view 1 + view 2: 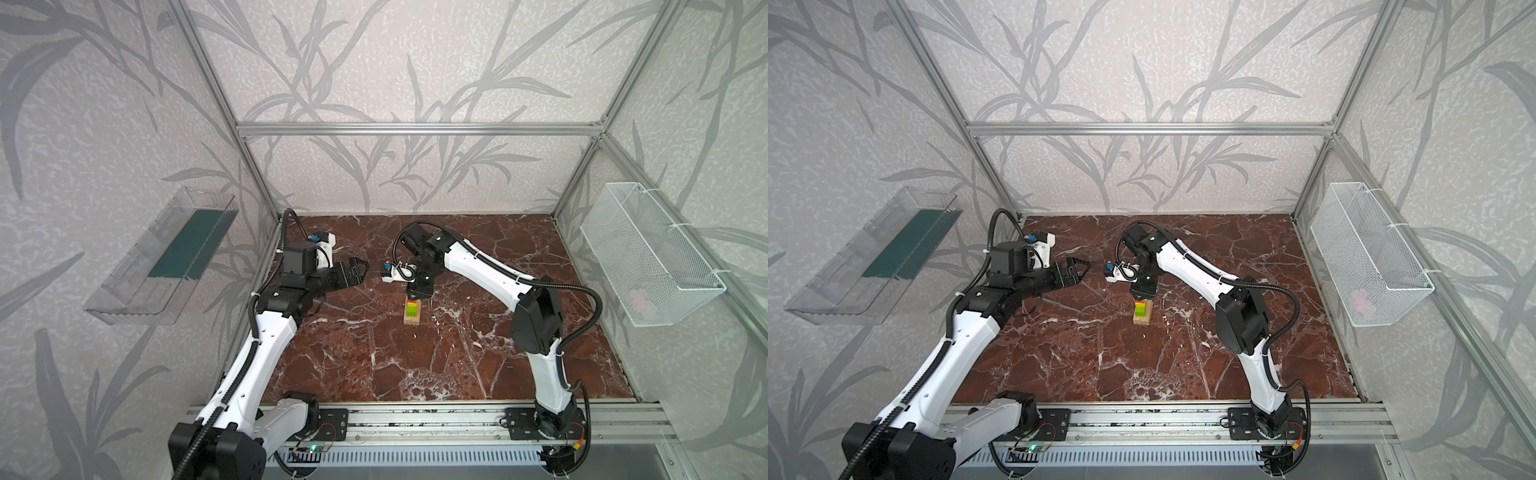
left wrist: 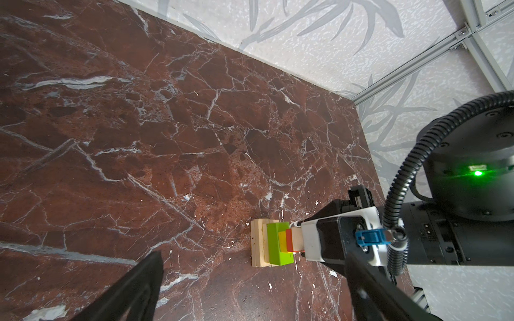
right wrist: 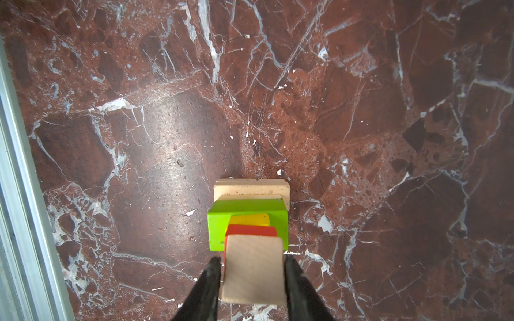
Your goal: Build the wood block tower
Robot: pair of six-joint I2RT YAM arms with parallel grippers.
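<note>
Right gripper (image 3: 253, 265) straddling small plain wood top piece (image 3: 254, 275), fingers close against both sides; cannot tell whether clamped. Left gripper (image 1: 365, 271) gaping wide, well apart leftward. Near centre of red-brown marble tabletop (image 1: 374, 365): block tower (image 1: 412, 312), bottom up pale wood planks (image 3: 251, 189), lime-green bar (image 3: 219, 228), yellow cube (image 3: 250, 219), red cube (image 3: 251, 230), that top piece.

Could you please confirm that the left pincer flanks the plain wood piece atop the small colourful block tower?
Not quite: the right pincer flanks the plain light-wood piece atop the small colourful block tower, as the right wrist view shows. The left pincer hangs open, apart.
</note>
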